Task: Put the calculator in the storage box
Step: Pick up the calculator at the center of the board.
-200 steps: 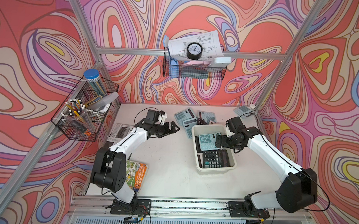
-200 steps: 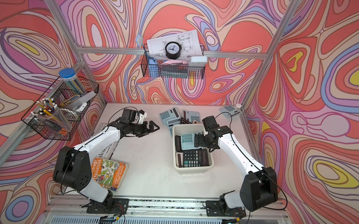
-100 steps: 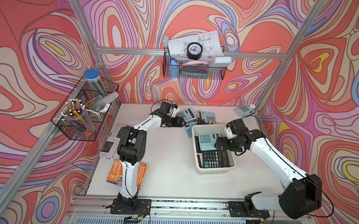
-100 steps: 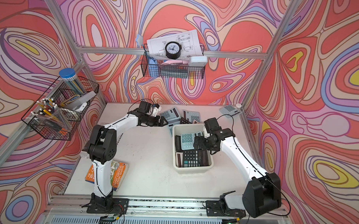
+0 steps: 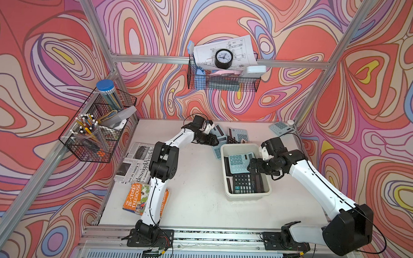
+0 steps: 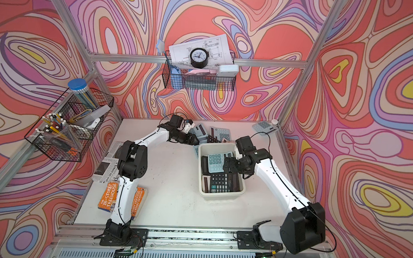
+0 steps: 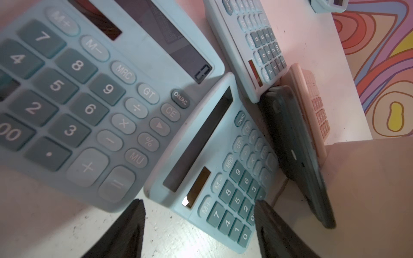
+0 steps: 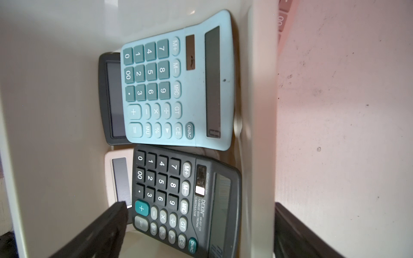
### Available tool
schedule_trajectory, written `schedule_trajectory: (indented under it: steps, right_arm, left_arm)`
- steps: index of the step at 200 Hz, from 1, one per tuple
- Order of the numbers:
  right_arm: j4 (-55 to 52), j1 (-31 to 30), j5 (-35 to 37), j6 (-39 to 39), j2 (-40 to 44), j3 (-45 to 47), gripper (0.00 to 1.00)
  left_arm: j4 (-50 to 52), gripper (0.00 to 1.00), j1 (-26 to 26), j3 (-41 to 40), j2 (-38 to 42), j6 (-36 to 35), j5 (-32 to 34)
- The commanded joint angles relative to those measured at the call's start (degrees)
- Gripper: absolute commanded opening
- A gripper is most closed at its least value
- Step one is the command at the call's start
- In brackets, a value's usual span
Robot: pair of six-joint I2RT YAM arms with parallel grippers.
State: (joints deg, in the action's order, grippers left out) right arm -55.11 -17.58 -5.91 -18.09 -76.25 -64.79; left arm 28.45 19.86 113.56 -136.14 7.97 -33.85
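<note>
The cream storage box (image 5: 248,197) (image 6: 222,196) stands right of the table's middle. Inside it a light blue calculator (image 8: 176,84) and a black one (image 8: 178,196) lie on top of others. Several more calculators are piled on the table just behind the box. My left gripper (image 5: 212,142) (image 7: 199,208) hangs low over that pile, open, and the corner of a light blue calculator (image 7: 223,178) lies between its jaws untouched. My right gripper (image 5: 252,167) (image 8: 199,223) is open over the box's right wall (image 8: 259,111), one finger inside and one outside.
The pile also holds a bigger blue calculator (image 7: 89,89), a black one on edge (image 7: 297,152) and a pink one (image 7: 312,107). Another calculator (image 5: 281,127) lies in the back right corner. A newspaper (image 5: 135,162) and a book (image 5: 137,198) lie left. Two wire baskets (image 5: 99,130) (image 5: 222,80) hang on the walls.
My left arm has swung from the table's left-middle to the calculator pile behind the box, and its jaws have narrowed. The right arm has hardly moved.
</note>
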Motion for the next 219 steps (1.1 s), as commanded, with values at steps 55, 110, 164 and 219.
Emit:
schedule_trajectory:
  steps: [55,110,164,219]
  right_arm:
    - [-0.18,0.01,-1.22,-0.63,1.45,0.55,0.98]
    - [-0.94,0.01,-1.36,-0.24,1.13,-0.76,0.98]
    - [-0.66,0.01,-1.91,-0.49,2.06,-0.35,0.98]
    - [-0.79,0.01,-2.16,-0.72,2.33,-0.33,0.98]
  left_arm:
    - [8.13,0.51,2.72,9.21,-6.62,-4.47,-2.11]
    - [7.72,0.21,2.67,4.69,-2.59,-5.76,-1.35]
    - [2.08,0.09,2.04,-7.95,5.62,-4.76,-0.09]
    - [0.68,0.54,-0.07,-5.92,5.52,-4.69,-1.58]
